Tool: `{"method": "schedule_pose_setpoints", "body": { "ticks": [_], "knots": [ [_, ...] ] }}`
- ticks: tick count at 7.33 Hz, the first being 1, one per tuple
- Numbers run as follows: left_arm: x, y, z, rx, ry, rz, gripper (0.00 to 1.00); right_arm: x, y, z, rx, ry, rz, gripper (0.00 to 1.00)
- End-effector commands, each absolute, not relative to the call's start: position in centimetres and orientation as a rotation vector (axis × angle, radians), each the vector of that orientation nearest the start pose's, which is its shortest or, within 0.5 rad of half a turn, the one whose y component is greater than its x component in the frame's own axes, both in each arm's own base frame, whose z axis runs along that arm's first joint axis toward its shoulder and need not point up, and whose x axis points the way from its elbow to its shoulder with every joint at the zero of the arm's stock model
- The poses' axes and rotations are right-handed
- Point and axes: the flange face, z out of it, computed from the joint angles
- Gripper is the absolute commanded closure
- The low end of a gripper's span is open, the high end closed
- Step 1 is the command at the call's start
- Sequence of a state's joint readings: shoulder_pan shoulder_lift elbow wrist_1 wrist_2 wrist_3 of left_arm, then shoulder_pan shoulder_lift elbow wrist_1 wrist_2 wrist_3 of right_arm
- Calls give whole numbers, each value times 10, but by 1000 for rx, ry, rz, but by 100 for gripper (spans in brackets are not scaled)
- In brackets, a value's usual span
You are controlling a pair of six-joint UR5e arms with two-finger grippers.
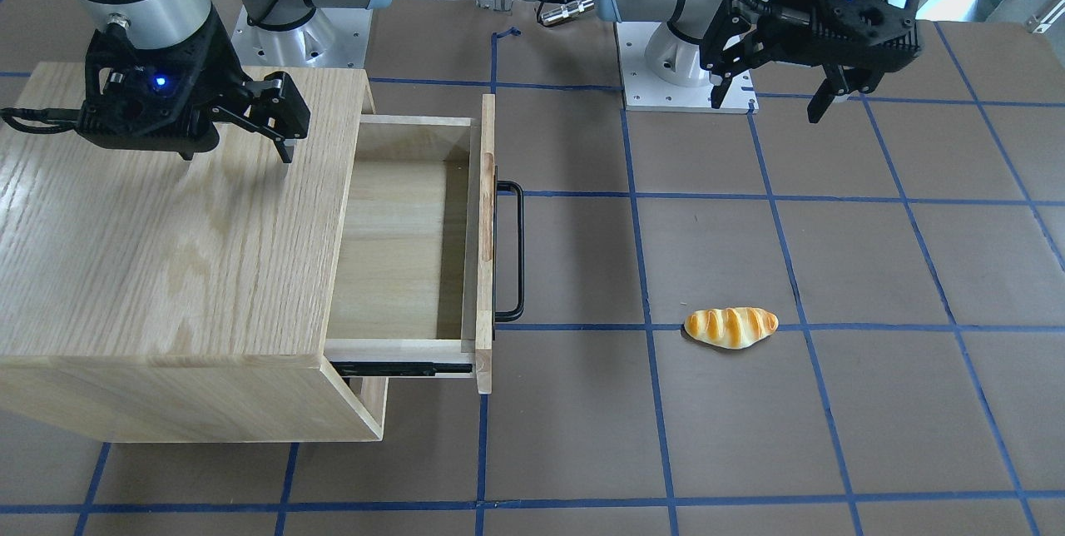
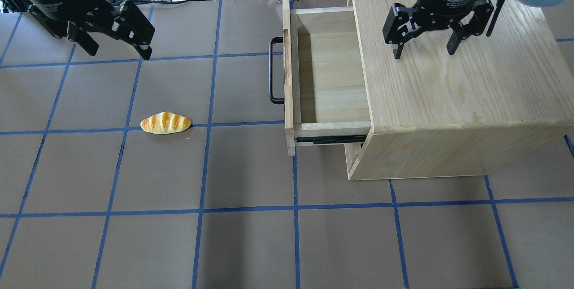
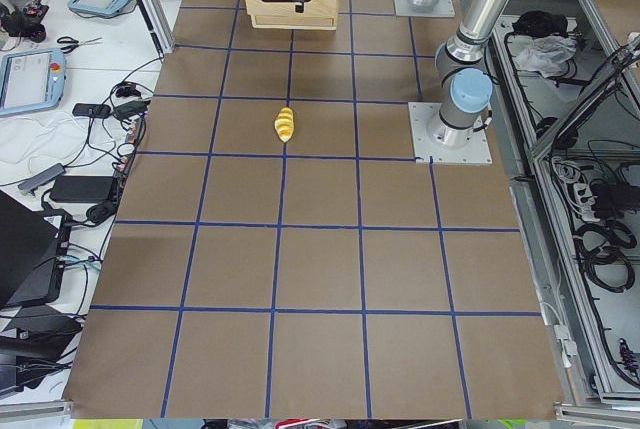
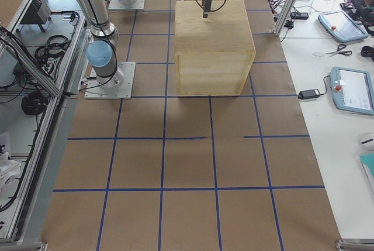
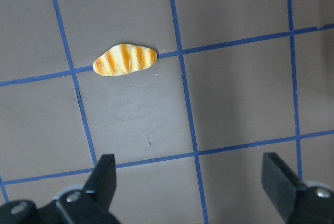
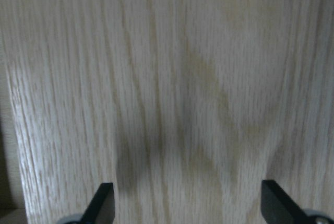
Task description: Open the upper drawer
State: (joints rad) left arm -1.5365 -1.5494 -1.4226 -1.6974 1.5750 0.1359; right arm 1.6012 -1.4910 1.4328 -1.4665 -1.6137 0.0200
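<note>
The upper drawer of the light oak cabinet stands pulled out and is empty inside. Its black bar handle faces the table's middle. It also shows in the overhead view with its handle. My right gripper hangs open and empty just above the cabinet's top, apart from the drawer; its wrist view shows only the oak top. My left gripper is open and empty, high over the table, far from the cabinet.
A striped bread roll lies on the brown table with blue tape lines, out beyond the drawer's handle; the left wrist view shows it too. Arm bases stand at the robot's edge.
</note>
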Motion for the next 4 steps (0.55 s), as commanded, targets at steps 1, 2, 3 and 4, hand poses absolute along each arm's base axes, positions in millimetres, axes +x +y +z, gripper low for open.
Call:
{"method": "schedule_pose_setpoints", "body": {
  "ticks": [1,2,3,4],
  "knots": [
    [-116,-486,557,81,3131,-76,0,145,-516,505,-19,3185,72,0],
    [-116,-487,557,84,3132,-81,0,145,-516,504,-21,3185,74,0],
    [-117,-488,556,86,3131,-91,0,145,-516,505,-19,3185,72,0],
    [-117,-487,555,86,3131,-88,0,145,-516,505,-21,3185,72,0]
  ]
}}
